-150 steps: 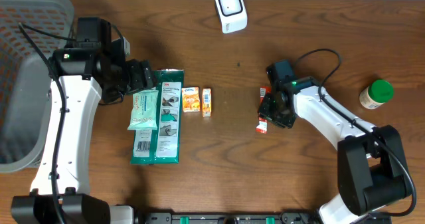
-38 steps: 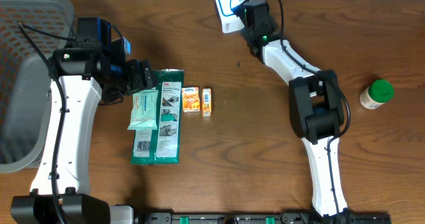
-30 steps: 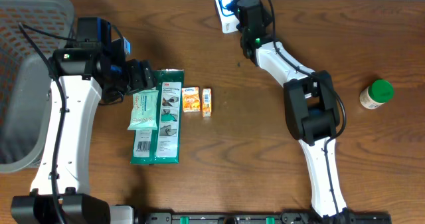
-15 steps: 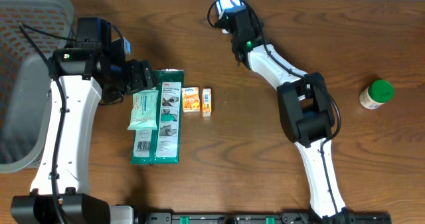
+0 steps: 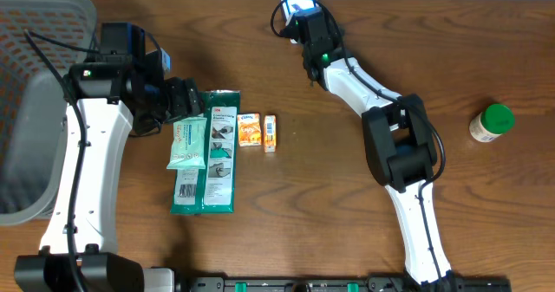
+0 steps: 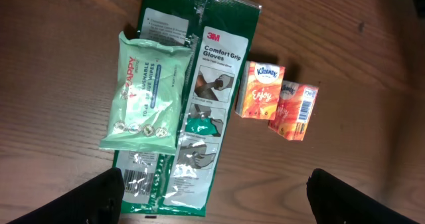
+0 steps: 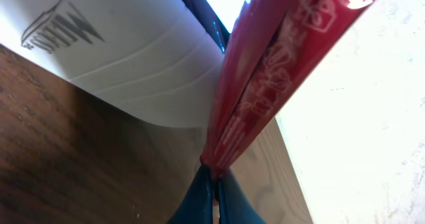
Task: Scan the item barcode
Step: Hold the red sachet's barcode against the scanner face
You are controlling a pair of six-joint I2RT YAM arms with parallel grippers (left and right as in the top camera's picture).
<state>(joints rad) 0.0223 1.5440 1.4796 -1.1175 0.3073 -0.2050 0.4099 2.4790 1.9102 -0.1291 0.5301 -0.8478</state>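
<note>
Red packet [image 7: 265,71]: pinched at its lower edge between the pressed-together fingers of the right gripper [image 7: 214,192], standing on edge against the white scanner [image 7: 119,58]. Overhead, the right gripper sits at the table's 12 o'clock edge, directly over the scanner, whose window glows blue. Packet barcode is not visible.

Left gripper [image 5: 184,100]: fingers spread wide, holding nothing, hovering toward 9 o'clock above the wipes pack [image 6: 146,94]. That pack lies partly on the dark green gloves package [image 6: 212,71]. Just at 3 o'clock of the package: orange tissue pack [image 6: 260,91], touching a small orange box [image 6: 295,111] with its barcode up.

Green-capped bottle [image 5: 491,123] stands at 3 o'clock, well apart. Grey basket [image 5: 35,110] sits at 9 o'clock.
</note>
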